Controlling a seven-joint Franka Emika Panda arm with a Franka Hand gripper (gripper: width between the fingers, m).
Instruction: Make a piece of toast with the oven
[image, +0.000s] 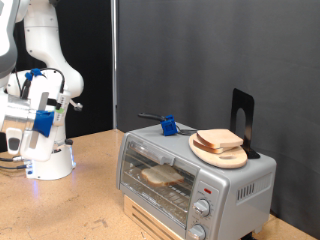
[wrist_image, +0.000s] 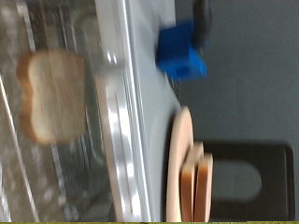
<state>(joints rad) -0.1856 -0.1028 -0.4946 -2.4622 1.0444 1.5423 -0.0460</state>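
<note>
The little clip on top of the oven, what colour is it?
Bright blue clip, clearest in the wrist view.

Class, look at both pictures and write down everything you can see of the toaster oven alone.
The oven is a small boxy silver-grey metal appliance at the exterior view's lower right, on the wooden table. Its glass door looks shut; behind it a slice of bread lies flat on the wire rack. Two round knobs and a small red light sit on its front. A round wooden board with more slices rests on top.

Behind the oven (wrist_image: 117, 121) glass lies the piece of toast (wrist_image: 56, 96); a blue block (wrist_image: 181, 51) sits on top.
</note>
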